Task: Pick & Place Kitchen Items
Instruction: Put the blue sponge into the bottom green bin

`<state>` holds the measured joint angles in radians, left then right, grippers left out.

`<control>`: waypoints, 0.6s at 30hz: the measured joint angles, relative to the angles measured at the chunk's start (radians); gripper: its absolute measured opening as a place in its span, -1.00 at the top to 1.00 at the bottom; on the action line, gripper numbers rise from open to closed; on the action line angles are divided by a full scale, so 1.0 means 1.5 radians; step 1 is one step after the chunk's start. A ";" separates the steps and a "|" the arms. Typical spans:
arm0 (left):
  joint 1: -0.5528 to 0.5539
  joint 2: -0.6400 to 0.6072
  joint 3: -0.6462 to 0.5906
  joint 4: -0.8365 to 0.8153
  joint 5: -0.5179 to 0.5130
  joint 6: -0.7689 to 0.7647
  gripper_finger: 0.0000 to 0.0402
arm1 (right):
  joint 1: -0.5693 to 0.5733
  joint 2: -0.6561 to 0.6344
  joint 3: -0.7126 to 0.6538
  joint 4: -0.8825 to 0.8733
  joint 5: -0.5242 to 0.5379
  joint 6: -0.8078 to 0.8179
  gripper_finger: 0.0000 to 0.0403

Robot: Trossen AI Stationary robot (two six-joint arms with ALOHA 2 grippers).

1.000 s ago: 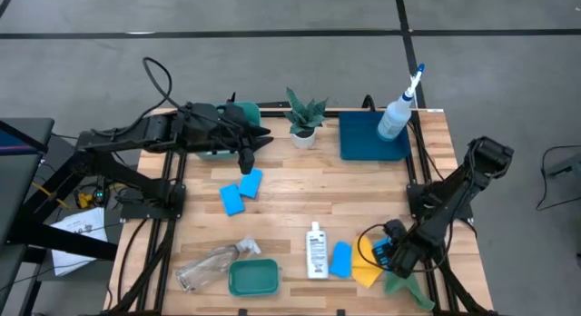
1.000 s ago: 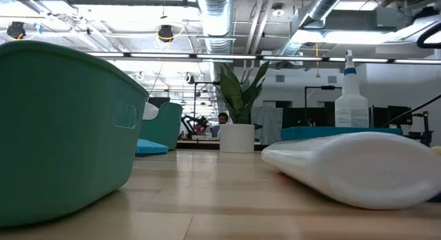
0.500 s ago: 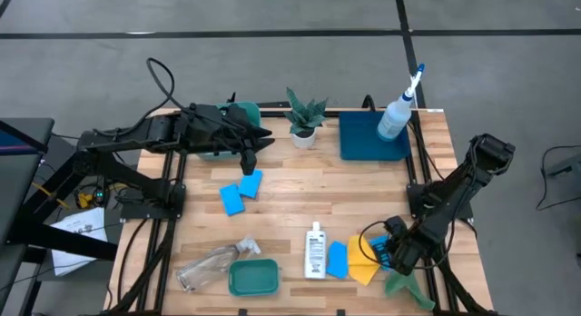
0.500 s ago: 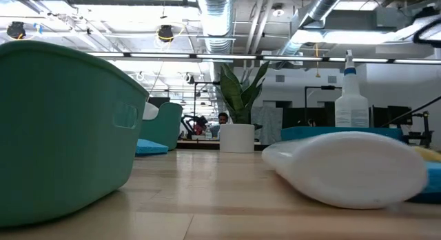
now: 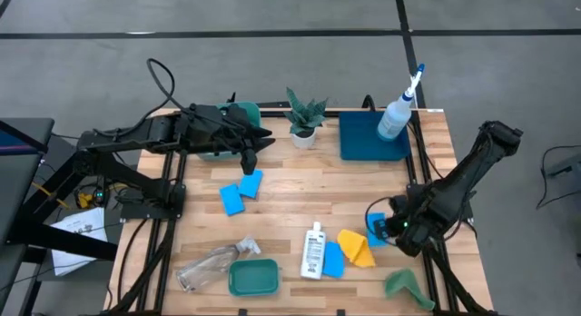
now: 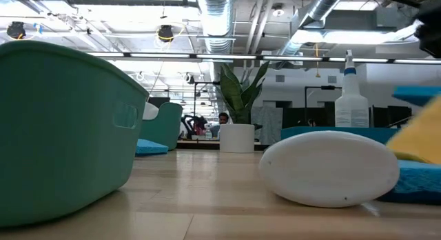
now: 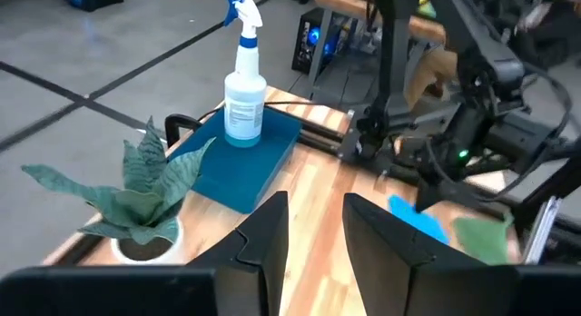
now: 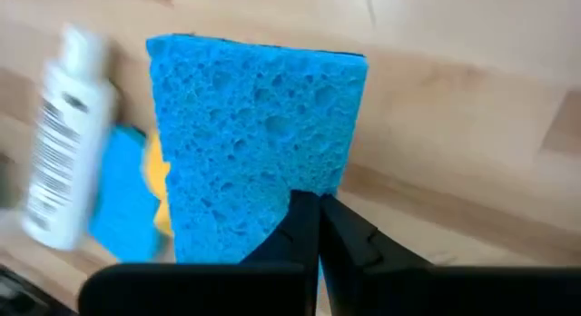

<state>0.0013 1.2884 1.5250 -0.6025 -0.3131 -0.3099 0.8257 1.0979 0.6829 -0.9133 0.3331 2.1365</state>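
My right gripper [image 5: 385,227] is shut on a blue sponge [image 8: 259,134] near the table's right edge, above the wood. Left of it lie a yellow cloth [image 5: 356,246], another blue sponge [image 5: 332,260] and a small white bottle [image 5: 312,251]. A green cloth [image 5: 402,284] lies at the near right corner. My left gripper [image 7: 313,234] is open and empty, held high by the far left green tub, beyond two blue sponges [image 5: 241,192]. A white spray bottle [image 5: 397,107] stands on the dark blue tray [image 5: 368,143]. A clear spray bottle [image 5: 211,266] lies at the near left. My right gripper pinches the blue sponge between its two fingers [image 8: 300,227] near one corner. The sponge stretches out ahead of the fingers. In the low view the sponge [image 6: 417,95] hangs above the table, clear of it.
A green tub [image 5: 253,278] stands at the near edge, another green tub [image 5: 227,134] at the far left under my left arm. A small potted plant [image 5: 302,121] stands at the far middle. Bare wood lies in the table's middle.
My right gripper has risen and gone toward the far edge and a little left with the blue sponge. The yellow cloth has slid left and toward the far edge. The sponge beside it has shifted left, and the white bottle has turned about. The green cloth now lies uncovered.
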 joint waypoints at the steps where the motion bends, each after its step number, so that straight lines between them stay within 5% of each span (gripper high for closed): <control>1: 0.000 -0.001 -0.013 0.006 0.000 -0.022 0.48 | -0.008 -0.013 0.004 -0.009 0.010 -0.001 1.00; 6: -0.008 0.001 -0.112 0.054 0.000 -0.153 0.48 | -0.065 -0.054 0.014 -0.033 0.050 -0.039 1.00; 13: -0.010 0.020 -0.316 0.456 0.049 -0.282 0.48 | -0.169 -0.059 0.014 -0.028 0.053 -0.138 1.00; 18: -0.015 0.064 -0.362 0.548 0.052 -0.344 0.48 | -0.217 -0.049 0.015 -0.036 0.038 -0.190 1.00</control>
<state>-0.0212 1.3843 0.9823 0.2192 -0.2352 -0.8257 0.5006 1.0245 0.7053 -0.9670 0.3894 1.8519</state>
